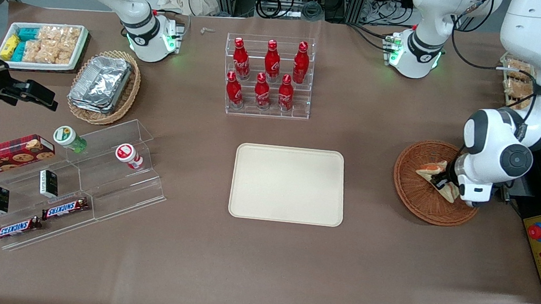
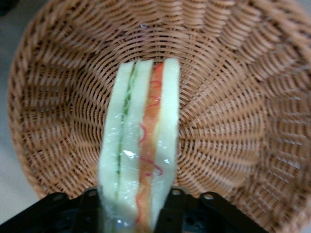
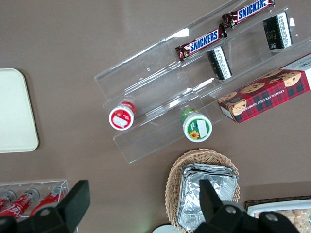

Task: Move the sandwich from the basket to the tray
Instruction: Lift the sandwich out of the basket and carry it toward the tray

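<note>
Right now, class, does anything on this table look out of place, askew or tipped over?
Two small bottles, the green-capped one and the red-capped one, stand upright on the clear stepped stand. The gripper is down in the basket, fingers closed on the sandwich.

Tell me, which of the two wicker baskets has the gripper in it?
The reddish-brown basket, holding the sandwich that the gripper grips; the paler one holds foil containers.

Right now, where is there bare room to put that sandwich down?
The cream tray lies bare, with open tabletop between it and the basket. The gripper is in the basket, shut on the sandwich. It is crowded around the bottle rack and the acrylic snack shelves.
</note>
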